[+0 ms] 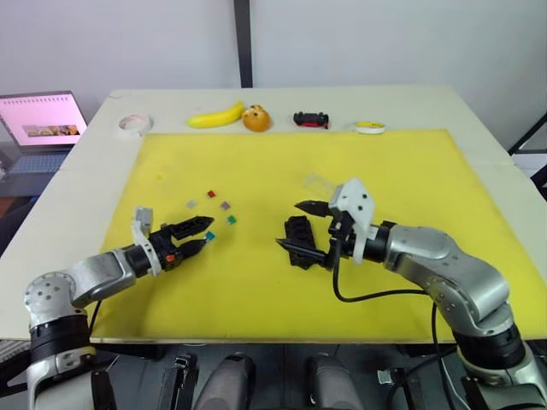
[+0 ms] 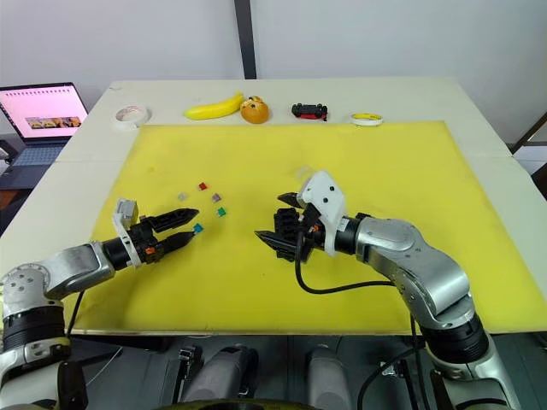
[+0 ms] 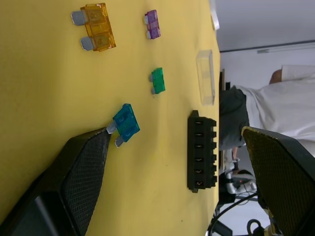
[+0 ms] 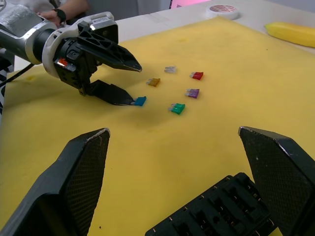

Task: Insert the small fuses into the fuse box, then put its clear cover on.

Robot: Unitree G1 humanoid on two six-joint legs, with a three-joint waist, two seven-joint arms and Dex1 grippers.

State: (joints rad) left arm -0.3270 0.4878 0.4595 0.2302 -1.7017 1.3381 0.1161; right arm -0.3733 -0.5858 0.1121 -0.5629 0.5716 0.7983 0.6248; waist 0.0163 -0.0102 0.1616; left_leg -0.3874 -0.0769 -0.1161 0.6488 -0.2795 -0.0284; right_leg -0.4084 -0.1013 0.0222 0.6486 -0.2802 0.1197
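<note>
- Step in hand: first fuse pick. No fuse is seated yet and the cover is still off, so the task is at its start.
- Left gripper (image 1: 203, 234) is low over the yellow mat (image 1: 256, 290), fingers spread apart and holding nothing. Lower fingertip (image 4: 129, 101) touches or sits just beside the blue fuse (image 4: 140, 101).
- Other fuses lie loose just beyond the blue one: green (image 4: 177, 108), purple (image 4: 192, 92), red (image 4: 197, 75), grey (image 4: 170, 69), amber (image 4: 153, 81). All flat on the mat, apart from each other.
- Fuse box (image 1: 300, 238) sits mid-mat, right of the fuses and well apart from them, slots up.
- Right gripper (image 1: 302, 227) brackets the box with its fingers wide open. Contact with the box: cannot tell.
- Clear cover (image 3: 206, 76) lies on the mat just beyond the box, hard to see against the yellow.
- Next move, as I judge it: get both left fingers around the blue fuse body and close. It is thin and lying flat, so slip is likely, and the blades must end up pointing down for insertion.
- Right arm likely needs to steady the box on the surface while the fuse goes in.
</note>
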